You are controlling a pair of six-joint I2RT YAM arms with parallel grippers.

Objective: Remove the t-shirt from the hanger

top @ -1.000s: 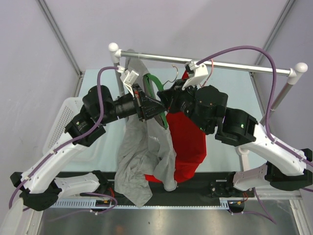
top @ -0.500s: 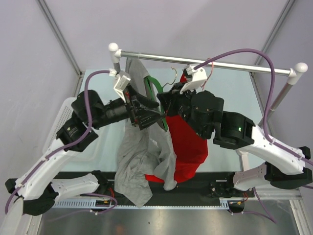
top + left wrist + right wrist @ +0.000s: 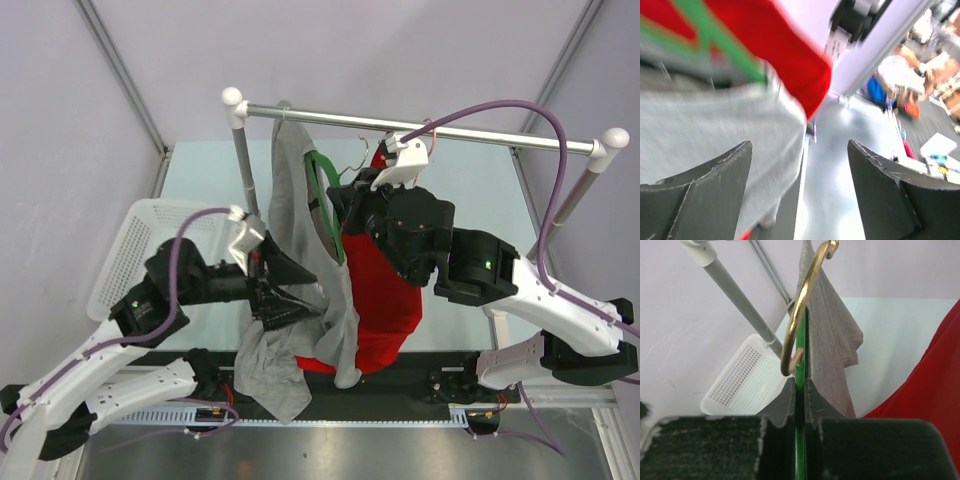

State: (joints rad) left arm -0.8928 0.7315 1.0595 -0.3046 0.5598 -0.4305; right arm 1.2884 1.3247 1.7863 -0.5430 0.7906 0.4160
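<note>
Left arm dropped back off the collar, left fingers (image 3: 298,292) wide, empty; right fingers (image 3: 800,390) pinch the hanger (image 3: 322,180); t-shirt (image 3: 296,215) still draped there, mid-strip; next: regrip cloth, pull clear.

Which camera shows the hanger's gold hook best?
Right wrist: the hook is close and sharp, above the right gripper clamped on the green hanger. Top external shows it tiny; left wrist misses it.

- I am seeing white shells and black joints on the left arm (image 3: 100,355) and the right arm (image 3: 570,315).
- A purple cable (image 3: 500,103) is running along each.
- A green light (image 3: 491,263) is glowing on the right arm.
- On the left gripper (image 3: 799,145), the fingers (image 3: 705,195) are looking dark grey and scuffed.
</note>
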